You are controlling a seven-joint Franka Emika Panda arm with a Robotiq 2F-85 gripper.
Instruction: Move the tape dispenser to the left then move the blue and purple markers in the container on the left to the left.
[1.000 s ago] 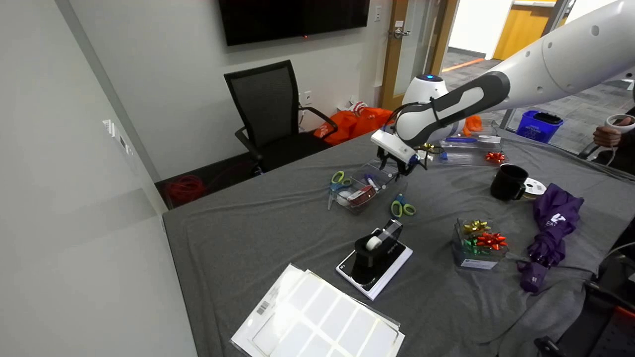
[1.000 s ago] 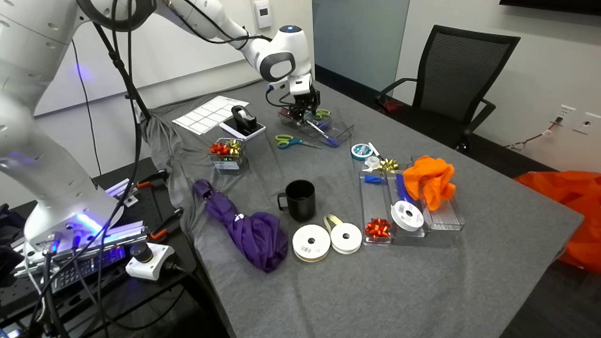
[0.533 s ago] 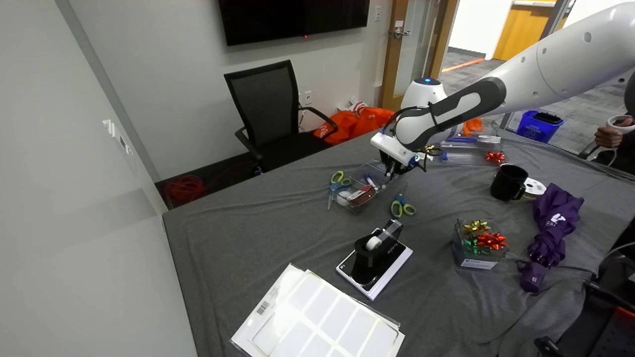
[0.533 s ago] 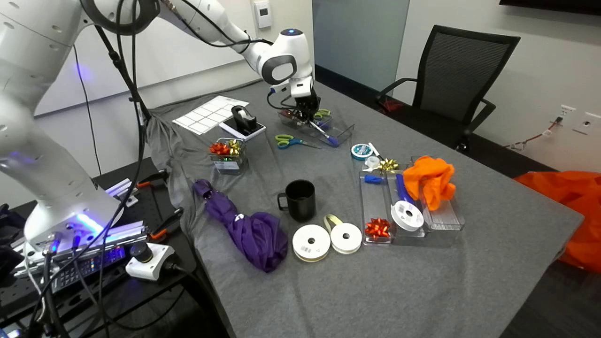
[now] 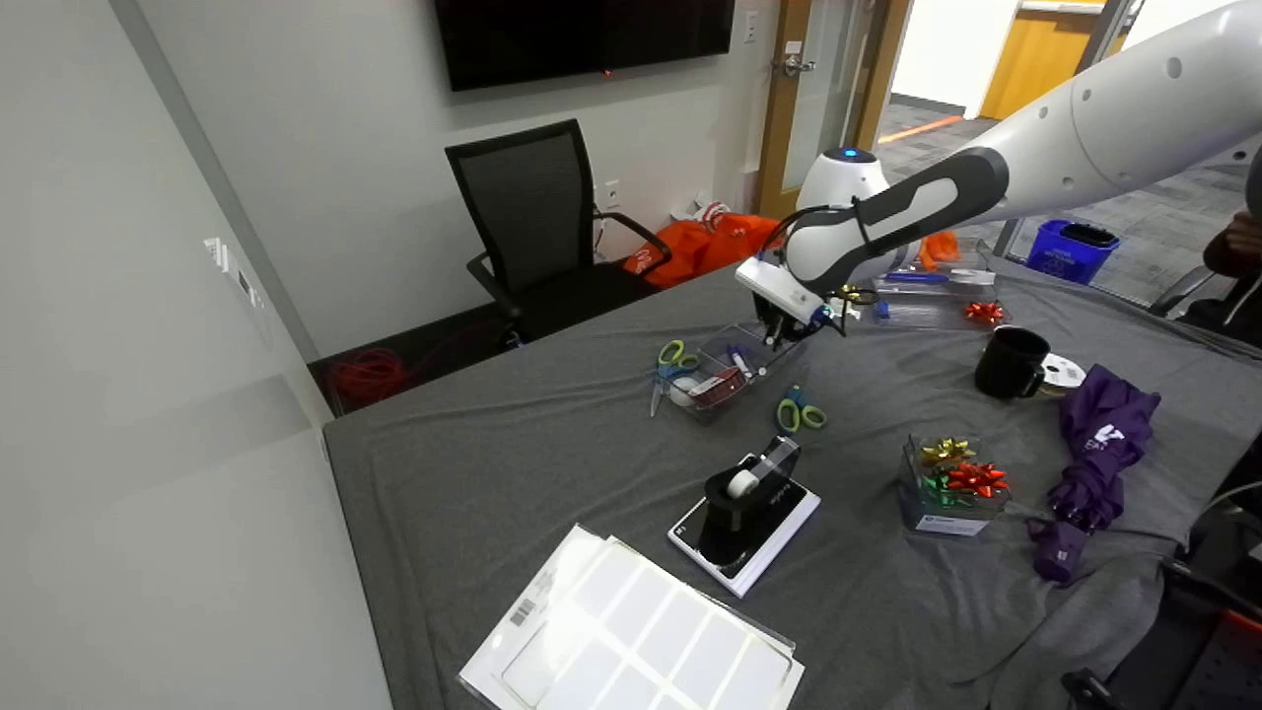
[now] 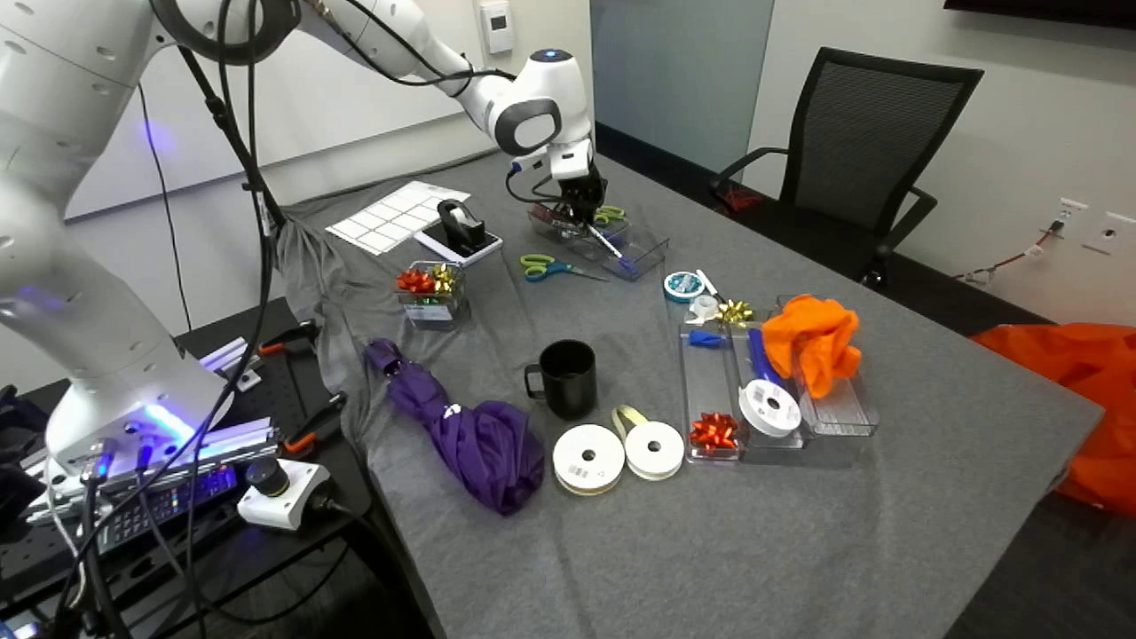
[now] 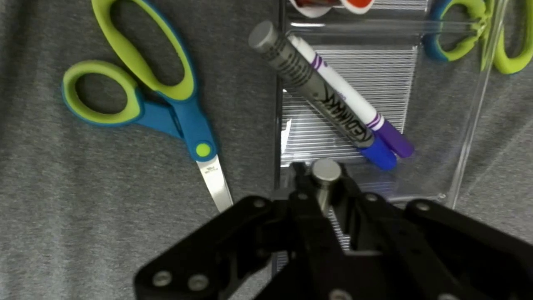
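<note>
I'm pinching a silver-ended marker (image 7: 326, 171) in the gripper (image 7: 324, 180), at the end compartment of the clear container (image 7: 383, 75). A second ago it was standing spread; now it's clasping the barrel, so the marker transfer is probably getting under way. The loose blue marker (image 7: 320, 96) and purple marker (image 7: 347, 92) are lying in the next compartment; farther off, the tape dispenser (image 5: 728, 505) is sitting on a black-topped box (image 5: 779, 521) on the counter (image 5: 473, 454).
</note>
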